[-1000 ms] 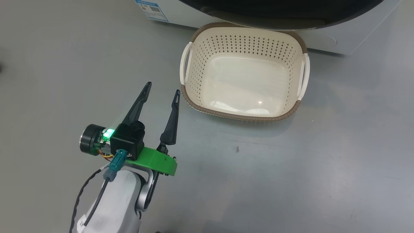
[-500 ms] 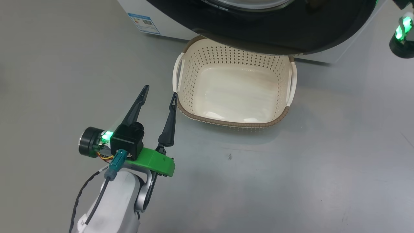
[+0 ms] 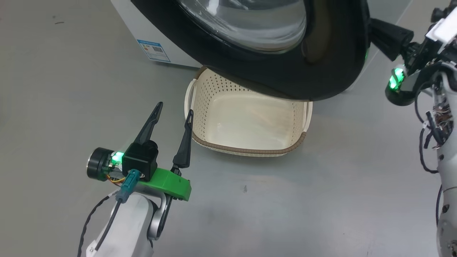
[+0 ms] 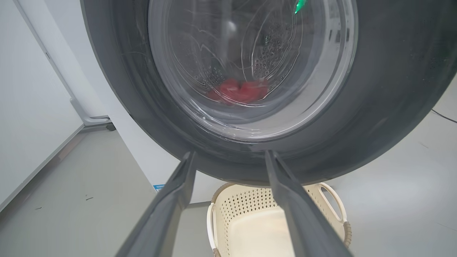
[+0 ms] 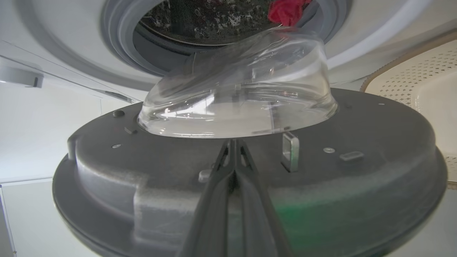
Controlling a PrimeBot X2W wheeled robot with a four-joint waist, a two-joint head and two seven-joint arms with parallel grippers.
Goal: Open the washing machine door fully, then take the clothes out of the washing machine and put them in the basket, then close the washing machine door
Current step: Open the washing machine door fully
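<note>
You see the door (image 3: 285, 82) hiding the far side of the basket (image 3: 250, 150), the clothes (image 4: 239, 91) a red blur in the drum (image 5: 185, 18); left end effector (image 3: 175, 107) apart, empty; right end effector (image 5: 232, 146) together against the door.

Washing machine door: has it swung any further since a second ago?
Yes, outward. The camera shifted too, but the washing machine door now overhangs the far half of the basket; earlier it only met the far rim.
</note>
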